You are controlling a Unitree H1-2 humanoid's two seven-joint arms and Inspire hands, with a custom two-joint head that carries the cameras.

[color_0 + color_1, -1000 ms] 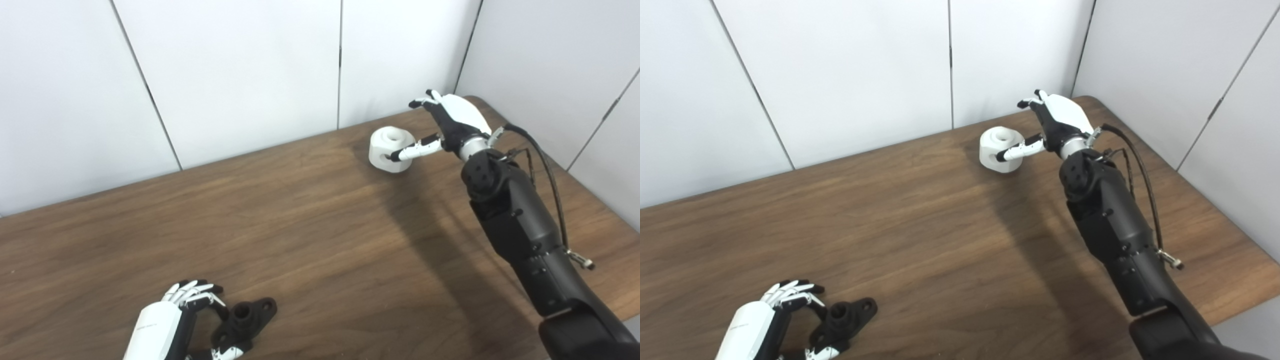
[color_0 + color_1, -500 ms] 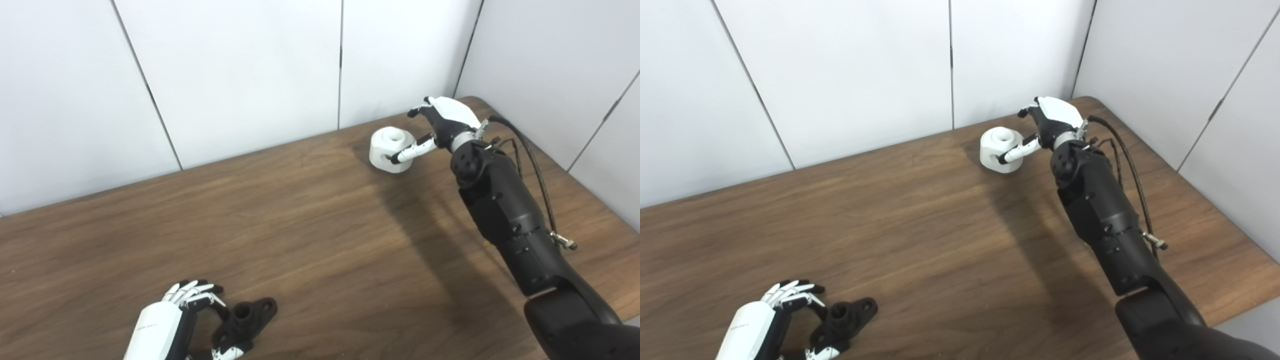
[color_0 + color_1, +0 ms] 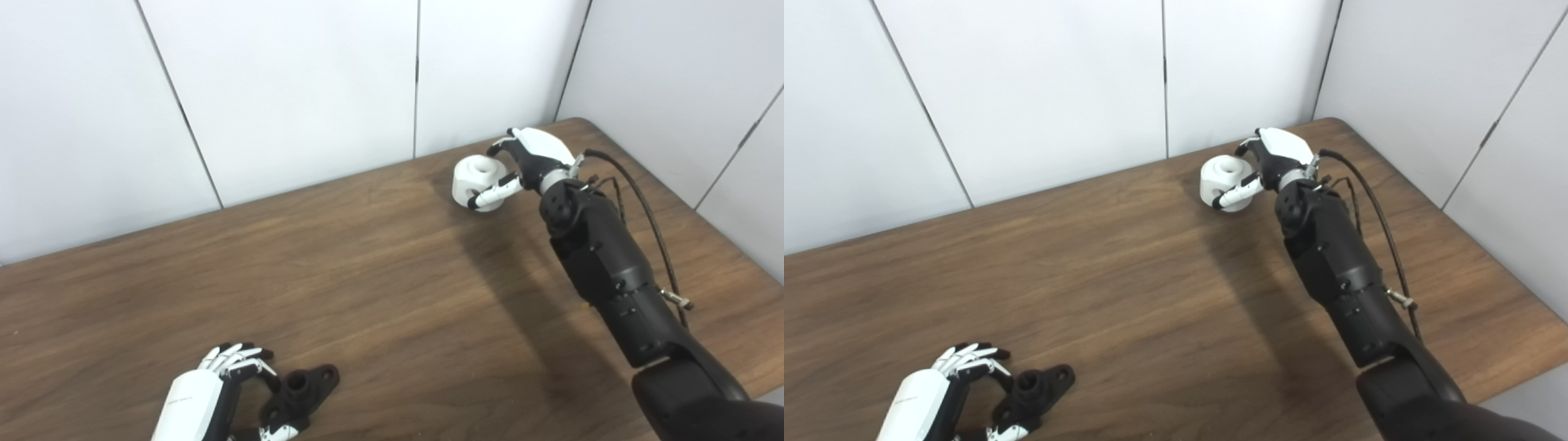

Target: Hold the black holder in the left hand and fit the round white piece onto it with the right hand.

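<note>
Scene: A wooden counter (image 3: 380, 288) was pictured with the two task pieces well apart, one near each hand.

Black holder: The black holder (image 3: 300, 392) was seen lying flat on the counter at about 7 o'clock in the left eye view, near the bottom edge.

Left hand: The left hand (image 3: 208, 392) was shown curled beside the holder, its fingertips at the holder's near side and a thumb tip below it. The holder was not lifted, and whether a firm grip had been taken could not be told.

Round white piece: The round white piece (image 3: 478, 182) was seen resting on the counter at about 2 o'clock, close to the back wall (image 3: 294, 92).

Right hand: The right hand (image 3: 520, 162) was shown cupped around the piece, the thumb laid across its front and the other fingers reaching over its far side. Contact appeared to have been made; a closed grasp could not be confirmed.

Done: Both hands were judged to have been brought to their parts.

Left: By this reading, the piece was yet to be lifted, the holder yet to be raised, and the two yet to be brought together and fitted.
</note>
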